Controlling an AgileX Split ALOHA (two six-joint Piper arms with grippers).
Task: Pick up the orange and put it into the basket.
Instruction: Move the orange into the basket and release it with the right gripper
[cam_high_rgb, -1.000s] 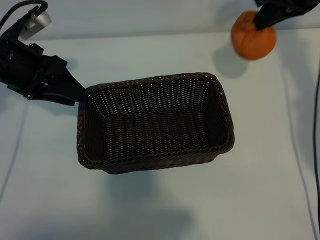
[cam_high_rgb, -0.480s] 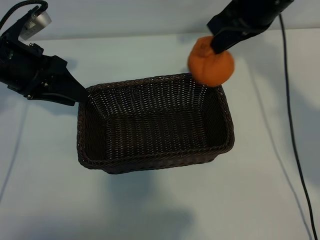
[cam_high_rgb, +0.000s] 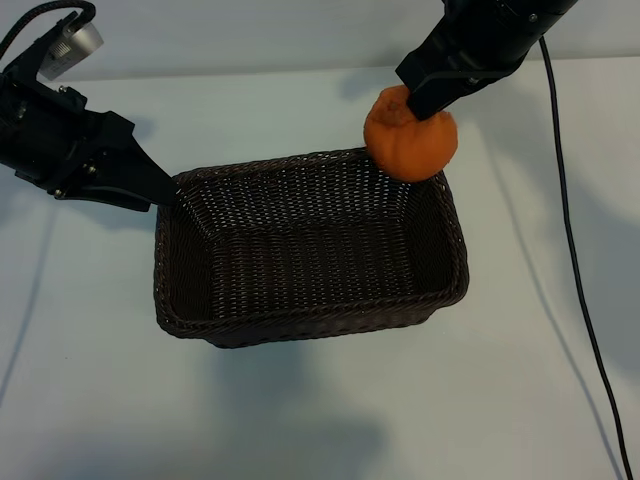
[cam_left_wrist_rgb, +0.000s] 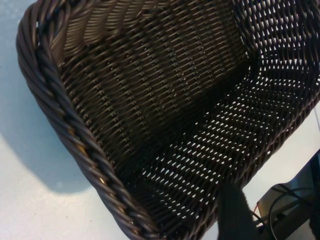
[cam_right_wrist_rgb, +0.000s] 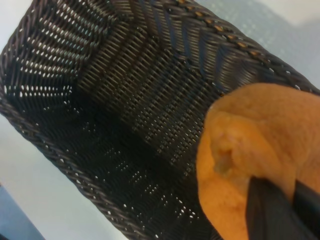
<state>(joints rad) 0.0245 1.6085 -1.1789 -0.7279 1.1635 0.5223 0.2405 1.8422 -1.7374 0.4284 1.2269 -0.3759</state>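
The dark brown woven basket (cam_high_rgb: 300, 325) stands in the middle of the white table. The orange (cam_high_rgb: 412, 138) hangs above the basket's back right corner, with my right gripper (cam_high_rgb: 420, 100) shut on its nub. In the right wrist view the orange (cam_right_wrist_rgb: 260, 145) fills the space before the right gripper (cam_right_wrist_rgb: 280, 210), with the basket's rim (cam_right_wrist_rgb: 50, 150) and inside below it. My left gripper (cam_high_rgb: 165, 192) is at the basket's back left corner, part open above the braided rim (cam_left_wrist_rgb: 75, 130). Both of its fingers (cam_left_wrist_rgb: 232, 215) show.
The right arm's black cable (cam_high_rgb: 570, 260) trails across the table to the right of the basket. The left arm's body (cam_high_rgb: 70, 150) stands over the table's left back part. Bare white table (cam_high_rgb: 300, 430) lies in front of the basket.
My right gripper has carried the orange from the table's back right leftwards to above the basket's back right corner. The left gripper and the basket have stayed still.
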